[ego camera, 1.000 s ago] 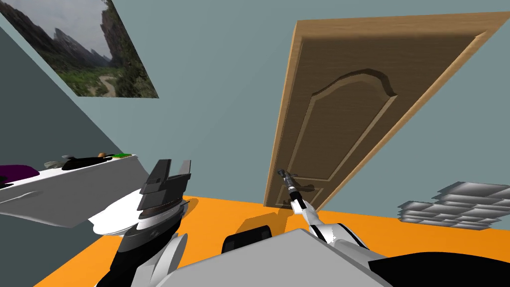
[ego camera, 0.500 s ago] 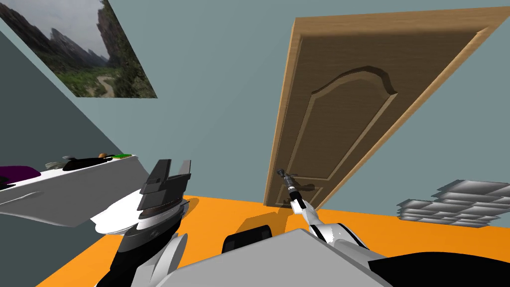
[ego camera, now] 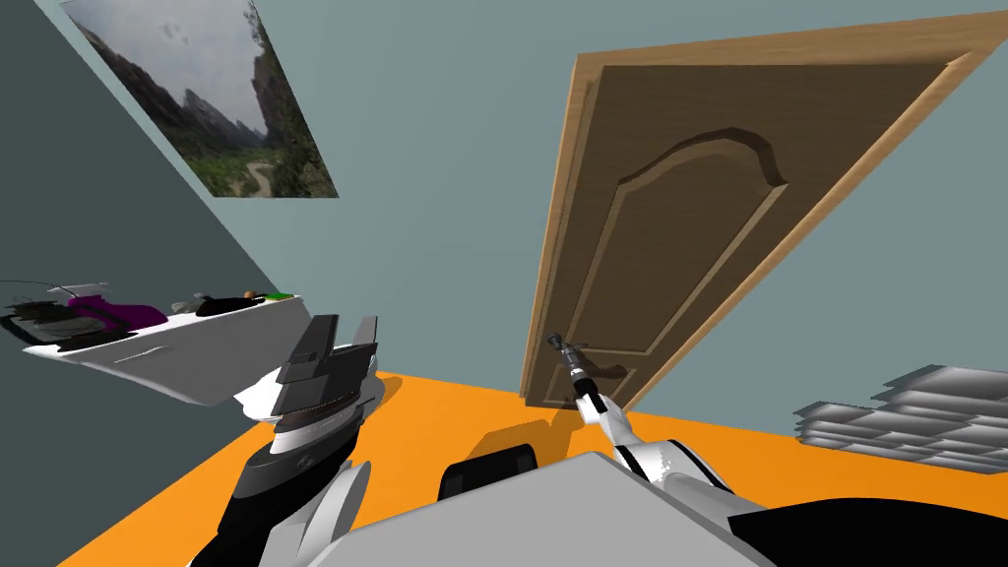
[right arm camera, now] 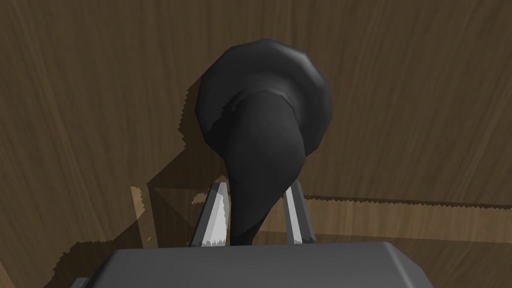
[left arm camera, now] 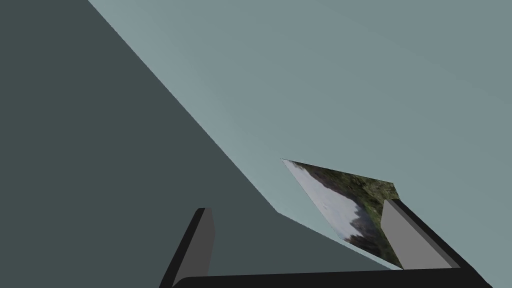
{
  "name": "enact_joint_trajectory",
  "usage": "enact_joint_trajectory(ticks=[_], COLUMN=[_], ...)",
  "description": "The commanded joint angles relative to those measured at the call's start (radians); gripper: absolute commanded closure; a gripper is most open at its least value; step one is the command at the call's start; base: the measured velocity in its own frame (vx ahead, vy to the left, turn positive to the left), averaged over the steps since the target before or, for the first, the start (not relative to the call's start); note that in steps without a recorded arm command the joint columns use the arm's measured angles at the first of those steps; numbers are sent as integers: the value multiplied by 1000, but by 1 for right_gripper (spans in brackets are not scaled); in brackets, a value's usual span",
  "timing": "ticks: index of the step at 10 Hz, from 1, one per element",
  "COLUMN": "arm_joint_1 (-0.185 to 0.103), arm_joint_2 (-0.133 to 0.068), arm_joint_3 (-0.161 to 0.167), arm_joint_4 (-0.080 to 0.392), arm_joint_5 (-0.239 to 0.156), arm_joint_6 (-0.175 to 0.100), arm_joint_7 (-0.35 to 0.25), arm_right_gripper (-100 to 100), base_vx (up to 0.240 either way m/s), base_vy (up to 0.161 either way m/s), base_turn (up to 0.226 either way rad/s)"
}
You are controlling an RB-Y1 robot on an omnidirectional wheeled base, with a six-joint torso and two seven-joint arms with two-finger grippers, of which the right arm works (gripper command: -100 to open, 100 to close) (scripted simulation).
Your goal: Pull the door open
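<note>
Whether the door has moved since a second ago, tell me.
Yes, slightly: the door has swung out of its frame toward me, right tool shut on the handle.

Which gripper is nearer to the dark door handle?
Right. The right gripper is shut on the door handle; the left gripper stands open, away from it.

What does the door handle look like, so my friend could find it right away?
Find the big brown wooden door in the grey-blue wall. On it, the right gripper is shut on the handle. The handle is the only dark, nearly black thing on the door: a round plate with a curved lever, while all around it is brown wood.
</note>
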Motion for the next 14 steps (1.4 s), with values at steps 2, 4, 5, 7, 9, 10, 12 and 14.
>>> enact_joint_trajectory(ticks=[2, 4, 5, 7, 9, 10, 12, 14], arm_joint_1=[12, 19, 21, 26, 33, 37, 46, 54], arm_joint_2=[-16, -30, -34, -40, -49, -56, -70, -82], arm_joint_3=[28, 51, 58, 75, 90, 102, 123, 142], arm_joint_4=[-7, -10, -11, -4, -8, -10, -15, -19], arm_joint_5=[17, 31, 35, 46, 57, 64, 79, 92], arm_joint_6=[-11, -23, -27, -44, -59, -69, -89, -107], arm_joint_7=[-36, -66, -74, -93, -112, -126, -152, -175], arm_right_gripper=[100, 100, 100, 100, 100, 100, 100, 100], base_vx=[-221, -213, -225, -124, -189, -218, -198, -197], base_vy=[-62, -73, -54, -40, -51, -74, -104, -59], base_turn=[112, 125, 91, 50, 80, 67, 80, 63])
